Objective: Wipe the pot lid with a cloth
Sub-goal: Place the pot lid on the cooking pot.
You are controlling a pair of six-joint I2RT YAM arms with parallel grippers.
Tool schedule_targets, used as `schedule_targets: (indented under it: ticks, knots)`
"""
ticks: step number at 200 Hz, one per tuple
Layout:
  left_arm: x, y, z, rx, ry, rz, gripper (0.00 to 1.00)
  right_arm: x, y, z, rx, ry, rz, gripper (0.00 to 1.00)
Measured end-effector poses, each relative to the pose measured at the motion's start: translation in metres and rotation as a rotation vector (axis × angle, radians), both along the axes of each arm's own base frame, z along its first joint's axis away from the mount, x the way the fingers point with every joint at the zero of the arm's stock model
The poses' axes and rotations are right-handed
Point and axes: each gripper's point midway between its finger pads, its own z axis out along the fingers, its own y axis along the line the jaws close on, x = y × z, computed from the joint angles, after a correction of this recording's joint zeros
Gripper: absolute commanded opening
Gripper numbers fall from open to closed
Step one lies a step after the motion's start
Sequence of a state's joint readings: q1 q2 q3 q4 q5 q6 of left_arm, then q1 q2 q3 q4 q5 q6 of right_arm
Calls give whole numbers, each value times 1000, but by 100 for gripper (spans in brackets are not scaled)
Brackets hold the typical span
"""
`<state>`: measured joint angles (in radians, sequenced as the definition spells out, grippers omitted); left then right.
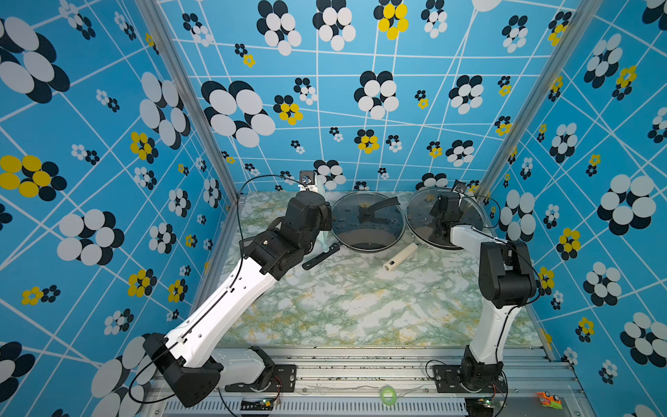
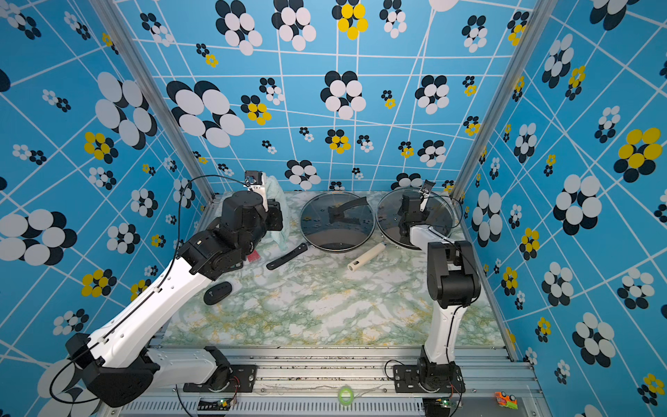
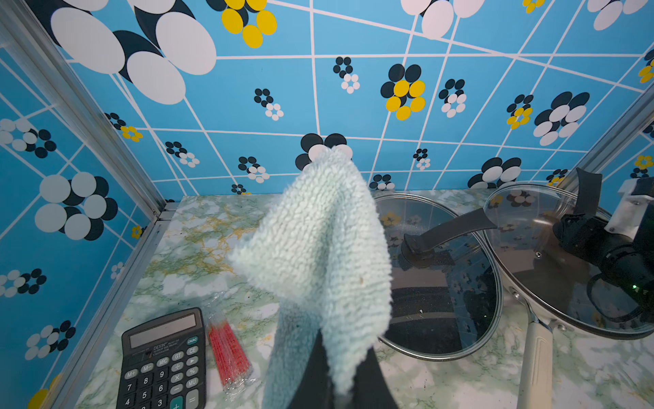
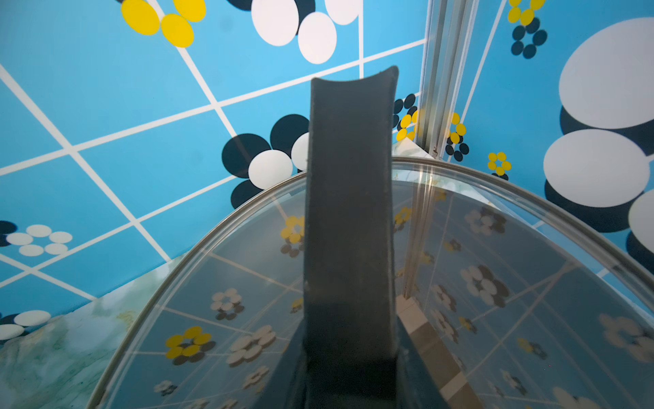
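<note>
Left gripper (image 3: 336, 386): jaws pressed together on one edge of the cloth (image 3: 318, 248), which stands up ahead of the fingertips in a loose fold, clear of the table (image 3: 198, 248). First risk: only a narrow pinch shows, so dragging across glass may pull the cloth free. Close beside this gripper lie a calculator (image 3: 162, 357) and a pack of red sticks (image 3: 228, 354) (neither belongs to the job); a low swing could knock them. Beyond the cloth sits the near lid (image 3: 442, 283), with its upright handle (image 3: 449, 230) pointing toward the far lid (image 3: 552, 269). That far lid's dark handle (image 4: 350, 212) is clamped in the right gripper (image 4: 350, 382), so it is judged the one for wiping. Second risk: a straight reach could snag the cloth on the upright handle between. Third risk: pressure on a lid held only by its handle may twist it in the grip; whether it rests on its pan cannot be told.
</note>
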<state>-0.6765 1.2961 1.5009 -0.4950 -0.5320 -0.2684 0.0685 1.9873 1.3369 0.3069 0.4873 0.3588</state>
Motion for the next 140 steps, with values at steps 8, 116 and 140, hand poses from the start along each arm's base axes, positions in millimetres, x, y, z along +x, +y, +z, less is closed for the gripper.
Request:
schedule_targets:
  ticks: [8, 116, 140]
  knots:
    - [0, 0, -1, 2, 1, 0, 0, -1, -1, -1, 3, 4, -2, 0]
    - [1, 0, 3, 31, -9, -7, 0, -4, -4, -8, 40, 46, -22, 0]
    - [1, 1, 4, 33, -11, -4, 0, -5, -4, -8, 41, 73, -24, 1]
